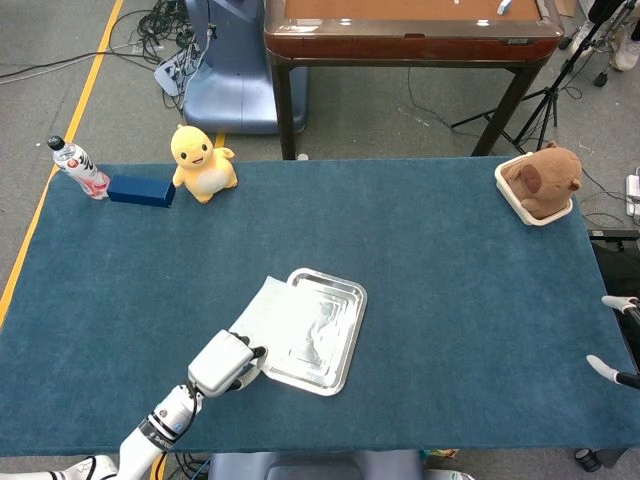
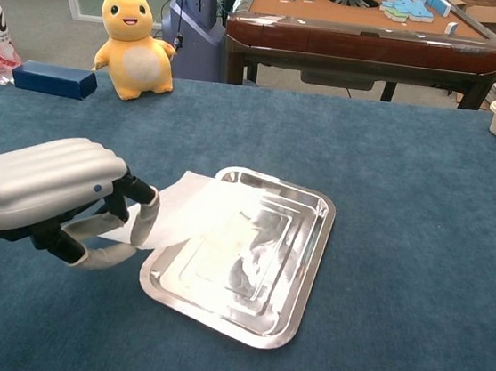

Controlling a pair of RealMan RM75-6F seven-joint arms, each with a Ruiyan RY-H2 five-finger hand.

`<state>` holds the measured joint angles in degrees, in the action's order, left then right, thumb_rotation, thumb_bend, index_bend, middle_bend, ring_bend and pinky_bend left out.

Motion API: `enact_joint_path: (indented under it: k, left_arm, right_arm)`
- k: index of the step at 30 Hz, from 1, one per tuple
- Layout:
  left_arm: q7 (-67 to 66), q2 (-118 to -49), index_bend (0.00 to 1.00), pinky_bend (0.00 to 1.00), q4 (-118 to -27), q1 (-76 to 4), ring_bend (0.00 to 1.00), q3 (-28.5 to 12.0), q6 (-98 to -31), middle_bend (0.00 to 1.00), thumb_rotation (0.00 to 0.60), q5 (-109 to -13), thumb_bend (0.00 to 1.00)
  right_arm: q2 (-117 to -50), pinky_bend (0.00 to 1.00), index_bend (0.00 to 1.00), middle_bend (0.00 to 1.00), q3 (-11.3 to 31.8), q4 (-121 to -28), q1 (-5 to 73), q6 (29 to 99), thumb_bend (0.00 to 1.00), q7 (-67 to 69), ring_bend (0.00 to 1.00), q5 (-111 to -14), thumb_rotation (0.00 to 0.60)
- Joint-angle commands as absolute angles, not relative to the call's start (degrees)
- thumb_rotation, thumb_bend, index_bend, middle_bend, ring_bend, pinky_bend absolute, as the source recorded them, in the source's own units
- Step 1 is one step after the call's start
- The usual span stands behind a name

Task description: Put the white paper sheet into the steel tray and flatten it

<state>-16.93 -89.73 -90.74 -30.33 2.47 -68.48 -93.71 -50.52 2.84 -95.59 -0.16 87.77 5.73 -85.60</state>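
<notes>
L hand [image 2: 58,200] pinching paper sheet [image 2: 200,211] edge; sheet lies rightward, half over steel tray [image 2: 305,273]; R hand [image 1: 620,345] far off, fingers apart, empty.

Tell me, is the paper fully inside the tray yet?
Partly in: the white paper sheet overlaps the steel tray's left rim, its near end held outside by the left hand.

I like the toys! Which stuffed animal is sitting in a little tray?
The brown teddy bear at the table's far right corner sits in a white tray. The yellow toy stands straight on the blue table.
</notes>
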Motion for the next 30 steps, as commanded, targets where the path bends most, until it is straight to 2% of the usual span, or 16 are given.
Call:
enact_joint_path:
  k: [1,11,30]
  left_arm:
    - [-17.39,-90.25,0.63,0.74,-90.67,-30.39,0.67,2.64,-68.29,0.95,0.600,-94.17,0.46]
    - [-20.82,-92.60,0.64,0.74,-90.75,-30.89,0.67,2.12,-67.08,0.95,0.600,-94.60,0.46]
    - [-32.40,-95.39,0.64,0.74,-95.89,-29.11,0.67,0.45,-65.40,0.96,0.600,-87.17,0.46]
  right_arm:
    - [-50.22,0.33,0.27,0.30,2.97,-95.73,-0.50,88.40,0.00,6.14,0.16,-85.70,0.600]
    - [-49.91,0.33,0.27,0.30,3.40,-95.87,-1.18,89.87,0.00,6.68,0.16,-85.61,0.600]
    - [-49.69,0.33,0.27,0.30,4.14,-95.74,-2.00,91.49,0.00,8.03,0.16,-85.36,0.600]
